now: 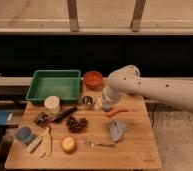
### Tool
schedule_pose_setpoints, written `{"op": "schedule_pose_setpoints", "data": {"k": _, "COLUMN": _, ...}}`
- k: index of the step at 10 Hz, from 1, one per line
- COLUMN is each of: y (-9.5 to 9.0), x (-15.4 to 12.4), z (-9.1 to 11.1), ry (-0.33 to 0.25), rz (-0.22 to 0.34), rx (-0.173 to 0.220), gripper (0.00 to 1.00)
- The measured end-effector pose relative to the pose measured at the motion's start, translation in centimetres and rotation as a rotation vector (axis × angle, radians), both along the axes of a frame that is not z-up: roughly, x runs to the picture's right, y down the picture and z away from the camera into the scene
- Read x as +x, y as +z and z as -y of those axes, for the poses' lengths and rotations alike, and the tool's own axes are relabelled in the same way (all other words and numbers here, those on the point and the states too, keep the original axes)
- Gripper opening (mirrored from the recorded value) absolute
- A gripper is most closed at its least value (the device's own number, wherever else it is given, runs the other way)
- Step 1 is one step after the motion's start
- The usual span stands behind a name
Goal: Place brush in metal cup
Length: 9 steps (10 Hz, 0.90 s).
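On the wooden table (140, 150), brush (64, 115) lay flat between white cup (52, 104) and grapes (76, 124), handle end pointing at metal cup (88, 102); contact there couldn't be told. Metal cup stood upright, just in front of green tray (55, 85) and orange bowl (93, 79). Gripper (102, 104) hung well above the table, just beside metal cup, on the side away from brush, well apart from brush. Grip state: couldn't tell, released or clenched.

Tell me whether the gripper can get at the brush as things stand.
Probably yes. The gripper hangs just right of the metal cup, and the brush lies left of the cup with nothing on top. The cup stands between them, so going over it looks best.
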<state>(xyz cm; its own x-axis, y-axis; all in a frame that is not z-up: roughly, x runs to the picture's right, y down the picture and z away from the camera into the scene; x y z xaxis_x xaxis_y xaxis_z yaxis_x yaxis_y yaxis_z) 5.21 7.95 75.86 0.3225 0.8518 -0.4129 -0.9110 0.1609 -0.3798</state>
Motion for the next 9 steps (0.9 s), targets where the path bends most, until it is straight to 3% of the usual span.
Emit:
{"op": "schedule_pose_setpoints", "data": {"k": 2, "y": 0.8, "x": -2.6, "z": 0.9, "ry": -0.076, "rz": 0.050, "rx": 0.001, "gripper": 0.61}}
{"op": "schedule_pose_setpoints", "data": {"k": 4, "y": 1.5, "x": -7.2, "z": 1.9, "ry": -0.168, "rz": 0.122, "rx": 0.007, "gripper": 0.61}}
{"op": "schedule_pose_setpoints", "data": {"k": 7, "y": 0.7, "x": -13.9, "z": 1.4, "ry": -0.282, "rz": 0.240, "rx": 0.046, "gripper": 0.52}}
{"op": "schedule_pose_setpoints", "data": {"k": 9, "y": 0.6, "x": -14.0, "z": 1.4, "ry": -0.288, "rz": 0.245, "rx": 0.050, "gripper": 0.52}}
